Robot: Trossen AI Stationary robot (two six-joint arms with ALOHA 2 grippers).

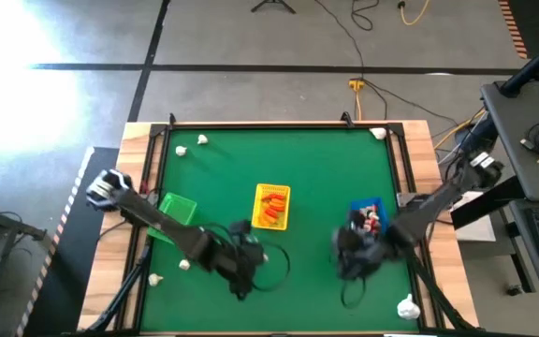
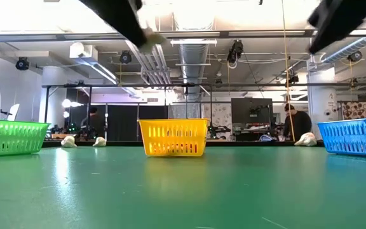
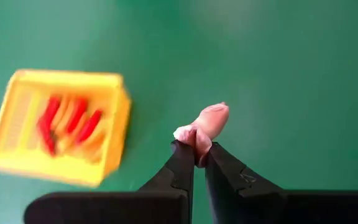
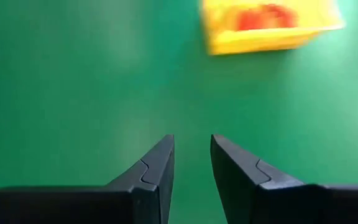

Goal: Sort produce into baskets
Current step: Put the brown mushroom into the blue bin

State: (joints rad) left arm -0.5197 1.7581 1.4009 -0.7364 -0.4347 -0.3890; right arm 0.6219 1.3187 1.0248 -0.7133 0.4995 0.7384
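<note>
My left gripper (image 3: 199, 152) is shut on a small pinkish-cream produce piece (image 3: 210, 119), above the table to the near side of the yellow basket (image 1: 271, 206); it shows in the high view (image 1: 258, 255). The yellow basket holds orange and red pieces (image 3: 67, 124). My right gripper (image 4: 191, 155) is open and empty over bare green table, near the blue basket (image 1: 368, 217), which holds red-and-white pieces. The green basket (image 1: 178, 208) stands at the left. All three baskets rest on their bottoms on the table. My left gripper pinches one end of the pinkish-cream piece (image 3: 197, 138) between its two fingertips. The rest of the piece sticks out beyond the fingertips. The piece is lifted clear of the table.
Loose white pieces lie near the far left (image 1: 182, 150) (image 1: 202, 140), the far right corner (image 1: 379, 134), the near left (image 1: 184, 265) (image 1: 155, 278) and the near right corner (image 1: 407, 305). Open green table lies between the baskets and the near edge.
</note>
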